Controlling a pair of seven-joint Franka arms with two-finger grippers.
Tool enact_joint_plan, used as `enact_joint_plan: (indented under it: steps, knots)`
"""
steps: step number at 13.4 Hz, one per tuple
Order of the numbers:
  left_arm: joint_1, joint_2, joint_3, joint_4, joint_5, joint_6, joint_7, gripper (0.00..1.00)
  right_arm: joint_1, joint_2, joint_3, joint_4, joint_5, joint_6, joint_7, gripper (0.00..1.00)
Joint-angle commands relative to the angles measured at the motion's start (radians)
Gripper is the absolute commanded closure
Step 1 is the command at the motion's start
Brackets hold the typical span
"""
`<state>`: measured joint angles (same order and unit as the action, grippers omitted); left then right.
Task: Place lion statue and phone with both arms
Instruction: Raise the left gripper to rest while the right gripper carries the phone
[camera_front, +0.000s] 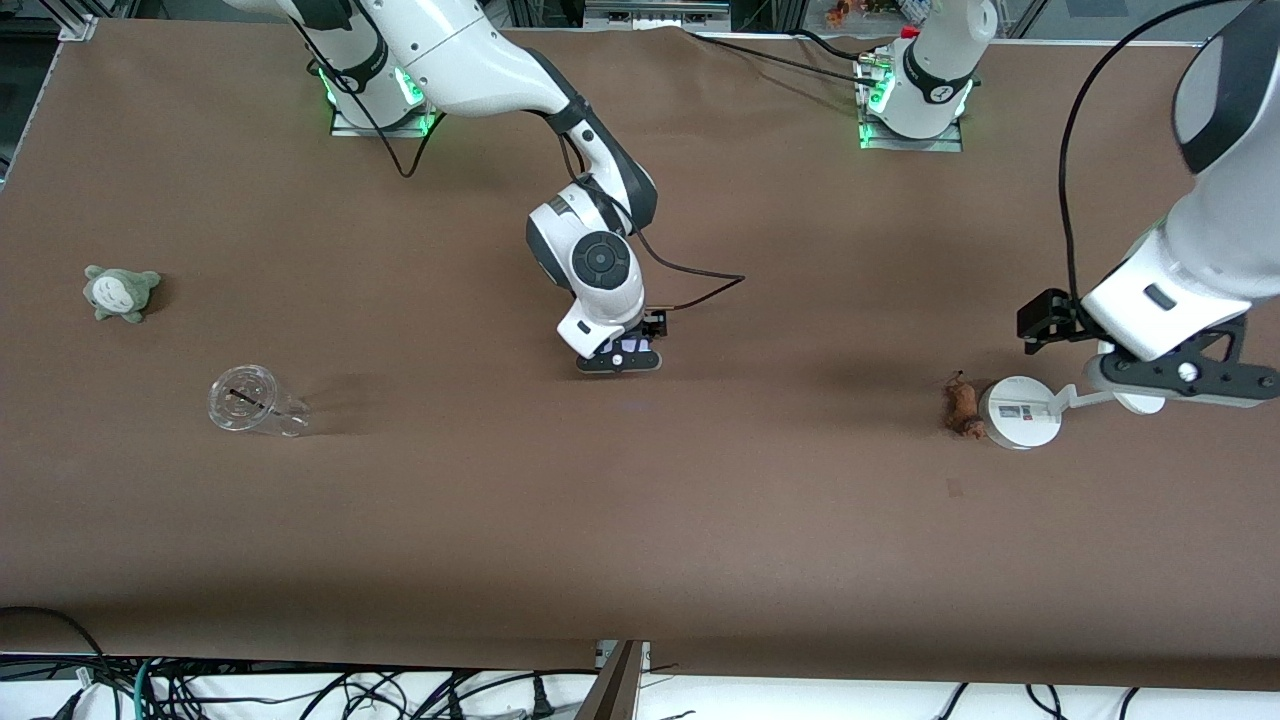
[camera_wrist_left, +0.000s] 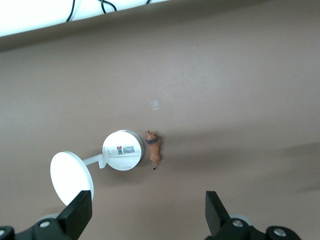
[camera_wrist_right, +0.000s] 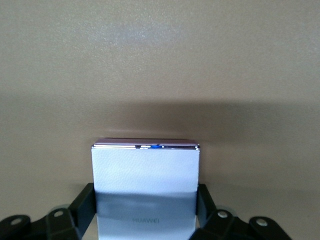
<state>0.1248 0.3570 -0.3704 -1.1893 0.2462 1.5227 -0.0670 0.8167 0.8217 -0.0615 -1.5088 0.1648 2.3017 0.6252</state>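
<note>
Over mid-tabletop (camera_front: 640, 520), right pincer (camera_front: 620, 356) clamps the phone (camera_wrist_right: 145, 180); lift it. Left pincer (camera_wrist_left: 145, 220), spread apart, hovers over the stand (camera_front: 1022, 412), lion statue (camera_front: 962, 404) at nine o'clock.

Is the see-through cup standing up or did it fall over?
Standing up. The clear cup stands upright on the table, its round open mouth facing up.

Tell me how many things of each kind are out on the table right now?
Plush toys: 1, grey-green plush
Clear cups: 1, cup
Figurines: 1, lion statue
White stands: 1, stand
Phones: 1, phone, held in the right gripper
Total: 5
</note>
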Motion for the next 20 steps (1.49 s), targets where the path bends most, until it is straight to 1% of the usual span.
enact_joint_plan:
  steps: [1, 2, 4, 6, 8, 9, 10, 11, 12, 13, 14, 16, 17, 20]
  knots:
    - [0.004, -0.015, 0.002, 0.016, -0.04, -0.056, 0.024, 0.0, 0.007, 0.004, -0.015, 0.019, 0.004, 0.002, -0.008, 0.48]
    - [0.002, -0.029, 0.004, 0.001, -0.053, -0.059, 0.018, 0.0, -0.001, -0.002, -0.02, 0.019, 0.004, 0.001, -0.015, 0.48]
    - [0.004, -0.039, 0.001, -0.001, -0.056, -0.065, 0.027, 0.0, -0.013, -0.009, -0.061, 0.019, 0.001, -0.008, -0.057, 0.48]
    - [0.002, -0.052, 0.001, -0.006, -0.059, -0.068, 0.029, 0.0, -0.024, -0.021, -0.145, 0.018, -0.001, -0.04, -0.143, 0.48]
    - [0.004, -0.055, 0.004, -0.006, -0.093, -0.068, 0.029, 0.0, -0.04, -0.024, -0.234, 0.019, 0.011, -0.094, -0.255, 0.48]
    - [-0.002, -0.061, 0.014, -0.01, -0.103, -0.067, 0.03, 0.0, -0.059, -0.033, -0.266, 0.019, 0.019, -0.116, -0.313, 0.48]
    - [-0.008, -0.103, 0.027, -0.057, -0.108, -0.055, 0.03, 0.0, -0.095, -0.035, -0.273, 0.019, 0.019, -0.139, -0.355, 0.48]
    - [-0.03, -0.165, 0.063, -0.149, -0.135, -0.015, 0.03, 0.0, -0.137, -0.035, -0.273, 0.019, 0.021, -0.143, -0.393, 0.48]
    - [-0.08, -0.217, 0.153, -0.218, -0.178, 0.029, 0.03, 0.0, -0.169, -0.035, -0.273, 0.016, 0.021, -0.145, -0.435, 0.48]
    - [-0.155, -0.245, 0.253, -0.263, -0.206, 0.045, 0.03, 0.0, -0.203, -0.035, -0.273, 0.012, 0.019, -0.145, -0.473, 0.48]
    - [-0.184, -0.292, 0.305, -0.33, -0.215, 0.059, 0.033, 0.0, -0.234, -0.035, -0.273, 0.007, 0.019, -0.145, -0.513, 0.48]
    - [-0.183, -0.392, 0.309, -0.491, -0.209, 0.161, 0.032, 0.0, -0.289, -0.033, -0.271, 0.006, 0.021, -0.145, -0.594, 0.48]
    - [-0.179, -0.417, 0.311, -0.542, -0.202, 0.2, 0.032, 0.0, -0.297, -0.033, -0.271, -0.002, 0.021, -0.145, -0.599, 0.48]
    - [-0.157, -0.4, 0.315, -0.536, -0.202, 0.192, 0.032, 0.0, -0.352, -0.027, -0.27, -0.011, 0.019, -0.145, -0.616, 0.48]
